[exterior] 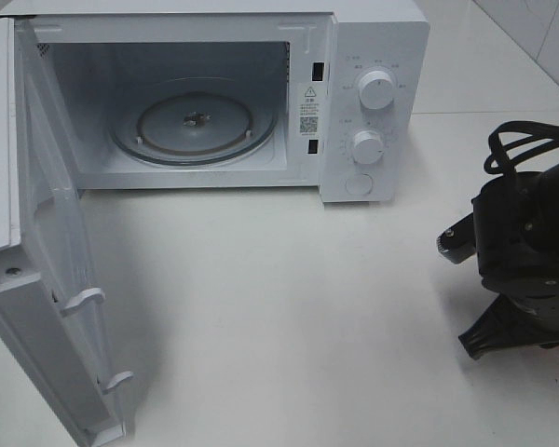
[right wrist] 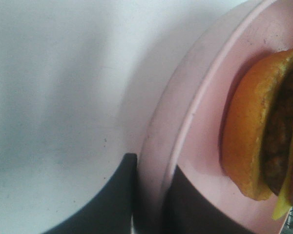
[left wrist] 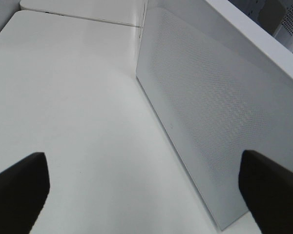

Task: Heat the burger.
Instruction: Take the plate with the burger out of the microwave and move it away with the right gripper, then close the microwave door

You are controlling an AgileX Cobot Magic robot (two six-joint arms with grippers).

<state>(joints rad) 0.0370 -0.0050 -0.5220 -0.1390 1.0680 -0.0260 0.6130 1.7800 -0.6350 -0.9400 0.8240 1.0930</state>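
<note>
Right wrist view: the pink plate (right wrist: pixel 185 126) carrying the burger (right wrist: pixel 259 126) is pinched at its rim by the right gripper (right wrist: pixel 149 195), the left gripper (left wrist: pixel 144 187) is spread empty, the microwave (exterior: pixel 373 56) is open, loading and heating are judged outstanding.

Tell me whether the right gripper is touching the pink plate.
Touching. The right wrist view shows the right gripper closed on the rim of the pink plate, one dark finger on each side of the edge.

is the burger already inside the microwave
No, the microwave turntable is bare; the burger sits on the pink plate in the right gripper.
</note>
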